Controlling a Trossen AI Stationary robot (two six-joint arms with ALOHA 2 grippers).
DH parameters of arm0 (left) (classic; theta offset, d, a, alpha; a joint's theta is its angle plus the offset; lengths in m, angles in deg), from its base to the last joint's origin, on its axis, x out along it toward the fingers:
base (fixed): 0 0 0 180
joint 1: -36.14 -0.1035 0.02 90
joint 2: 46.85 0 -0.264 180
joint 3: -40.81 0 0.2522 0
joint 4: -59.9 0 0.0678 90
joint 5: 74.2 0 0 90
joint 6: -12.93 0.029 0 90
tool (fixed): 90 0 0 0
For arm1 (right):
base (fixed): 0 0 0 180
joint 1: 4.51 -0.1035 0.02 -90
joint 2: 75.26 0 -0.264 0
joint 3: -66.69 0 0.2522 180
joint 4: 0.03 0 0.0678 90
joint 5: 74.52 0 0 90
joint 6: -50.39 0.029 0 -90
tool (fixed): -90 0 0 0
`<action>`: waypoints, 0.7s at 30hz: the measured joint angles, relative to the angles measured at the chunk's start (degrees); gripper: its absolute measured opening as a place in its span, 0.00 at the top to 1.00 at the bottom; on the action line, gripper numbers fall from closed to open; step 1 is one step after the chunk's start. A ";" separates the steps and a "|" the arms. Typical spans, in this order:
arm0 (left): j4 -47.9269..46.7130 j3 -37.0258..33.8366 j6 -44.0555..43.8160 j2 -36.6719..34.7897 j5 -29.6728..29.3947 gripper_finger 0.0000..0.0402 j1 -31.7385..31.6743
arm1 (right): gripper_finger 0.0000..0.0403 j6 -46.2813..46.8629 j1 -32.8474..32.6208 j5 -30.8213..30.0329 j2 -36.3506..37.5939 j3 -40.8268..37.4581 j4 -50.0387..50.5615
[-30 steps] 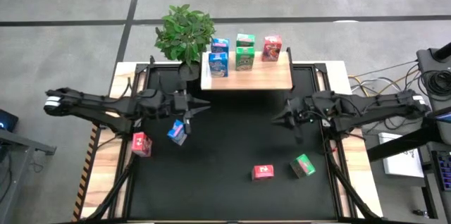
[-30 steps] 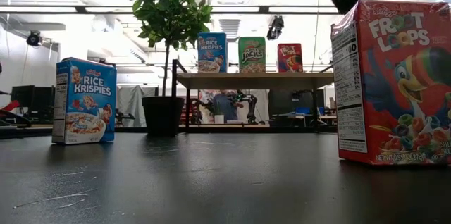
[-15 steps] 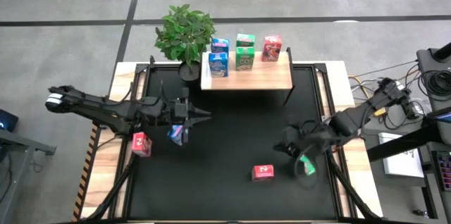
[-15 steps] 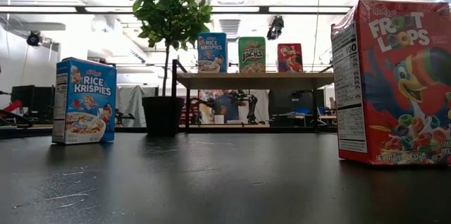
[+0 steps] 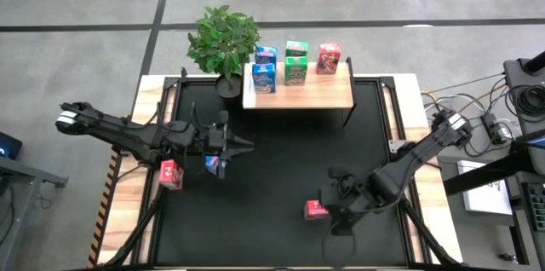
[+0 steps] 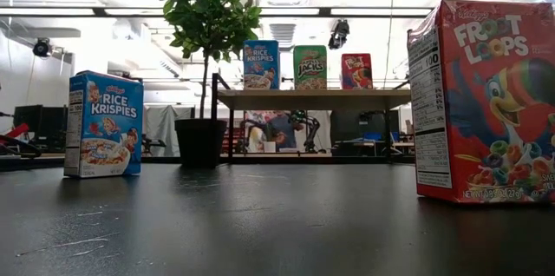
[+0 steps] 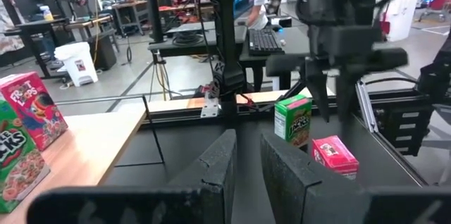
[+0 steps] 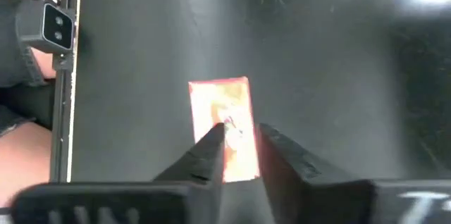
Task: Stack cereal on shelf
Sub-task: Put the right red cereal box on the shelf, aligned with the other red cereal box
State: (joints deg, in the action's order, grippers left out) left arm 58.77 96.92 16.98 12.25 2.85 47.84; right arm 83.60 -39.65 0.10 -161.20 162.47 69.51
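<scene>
A red cereal box (image 5: 316, 210) stands on the black mat near the near edge. My right gripper (image 8: 241, 132) hangs above it, pointing down, fingers close together, clear of its top (image 8: 220, 127). The green box (image 7: 292, 120) stands beside the red one and is hidden under my right arm in the high view. A blue box (image 5: 215, 164) stands at mid-left. My left gripper (image 5: 243, 143) is shut and hovers just past it, above it and apart. The wooden shelf (image 5: 319, 94) at the far edge carries two blue boxes, two green and one red.
A second red box (image 5: 171, 173) stands on the mat at its left edge. A potted plant (image 5: 223, 39) sits left of the shelf. Cables and equipment (image 5: 519, 92) lie off the right side. The mat's middle (image 5: 281, 160) holds nothing. A person shows in the room behind the table.
My right arm has swung from the mat's mid-right toward the near edge. It passed over the green box, tipped its gripper downward and stopped above the red box. My left gripper has drifted slightly toward the near edge. No box has moved.
</scene>
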 joint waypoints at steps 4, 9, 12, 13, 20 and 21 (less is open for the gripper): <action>0.47 0.00 -0.40 0.00 0.00 0.88 0.00 | 0.62 -0.31 -0.01 0.33 -3.38 3.11 1.71; 0.46 0.00 -1.81 -0.01 0.00 0.88 0.04 | 0.40 -1.46 -0.23 0.38 -6.92 4.93 5.24; 0.43 0.00 -1.82 -0.02 0.00 0.88 0.11 | 0.29 -1.40 -0.50 0.48 -8.37 4.92 5.72; 0.47 0.00 -1.79 -0.02 0.00 0.88 0.11 | 0.27 -1.01 -0.50 0.61 -8.98 4.92 5.94; 0.71 -0.02 -1.68 -0.02 0.00 0.88 0.11 | 0.24 -0.30 -0.28 2.35 -12.69 4.60 6.88; 0.73 -0.02 -1.68 -0.02 0.00 0.88 0.11 | 0.25 -0.29 -0.21 2.35 -13.13 4.58 6.89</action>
State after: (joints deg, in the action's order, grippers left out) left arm 59.51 96.90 15.30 12.22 2.85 47.95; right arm 83.31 -39.86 2.44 -174.33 167.04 76.39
